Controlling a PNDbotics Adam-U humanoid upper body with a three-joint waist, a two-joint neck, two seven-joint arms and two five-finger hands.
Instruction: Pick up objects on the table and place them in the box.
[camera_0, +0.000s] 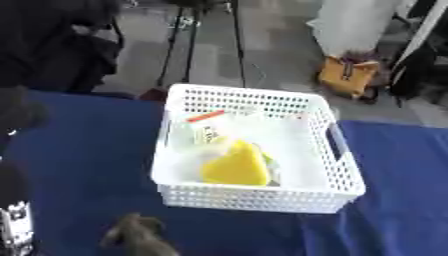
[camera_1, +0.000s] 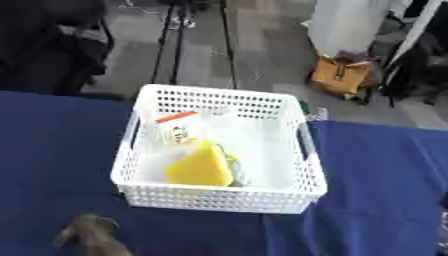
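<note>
- One white plastic box (camera_0: 258, 197), lattice walls, rectangular, slot handles on both short sides; sits on blue cloth table (camera_0: 79, 165).
- Inside box: yellow wedge-shaped object (camera_0: 236, 165), smooth matte look, toward near-left part, touching clear crinkled packaging.
- Also inside: clear packet (camera_1: 179, 131) with red-orange strip on top and small printed label; writing unreadable.
- Left hand (camera_0: 136, 235) at left edge, left of box, apart from it; blurred, dark grey; cannot tell finger state, nothing visibly held.
- Right hand barely visible at right edge.
</note>
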